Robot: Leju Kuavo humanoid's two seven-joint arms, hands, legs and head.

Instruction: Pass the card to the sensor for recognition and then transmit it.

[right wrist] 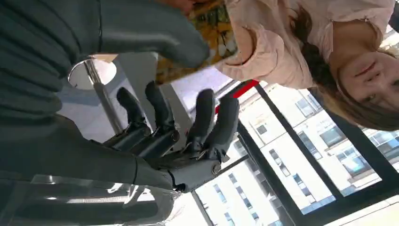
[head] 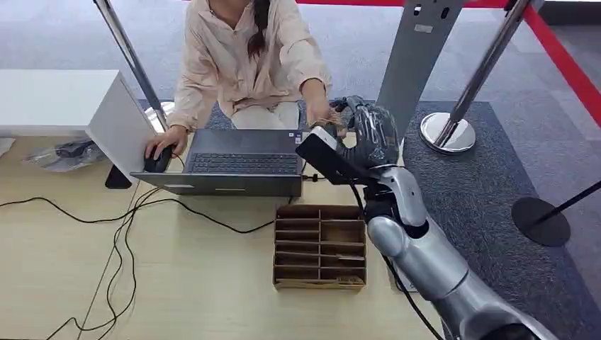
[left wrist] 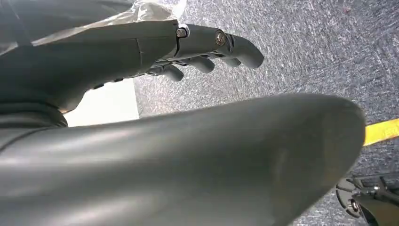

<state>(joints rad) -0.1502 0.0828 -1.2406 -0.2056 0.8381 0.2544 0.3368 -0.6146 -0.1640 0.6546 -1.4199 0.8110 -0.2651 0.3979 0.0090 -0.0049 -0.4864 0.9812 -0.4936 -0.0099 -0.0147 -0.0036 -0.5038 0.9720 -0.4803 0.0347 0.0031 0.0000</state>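
My right hand (head: 370, 131) is raised past the laptop's right corner, palm turned toward a person seated behind the table. In the right wrist view its fingers (right wrist: 207, 122) are spread well away from the thumb (right wrist: 150, 33). A yellow patterned card (right wrist: 214, 33) lies on the far side of the thumb, and the person's hand (head: 322, 115) is on it. The card shows as a small yellowish patch (head: 332, 127) between that hand and mine. My left hand (left wrist: 141, 52) hangs over grey carpet, fingers loosely extended, holding nothing.
An open laptop (head: 241, 164) sits in front of the person, whose other hand rests on a mouse (head: 157, 160). A cardboard divider tray (head: 319, 244) lies below my right hand. Black cables (head: 127, 234) cross the table. A white box (head: 64, 103) stands at left; stanchion posts (head: 448, 131) at right.
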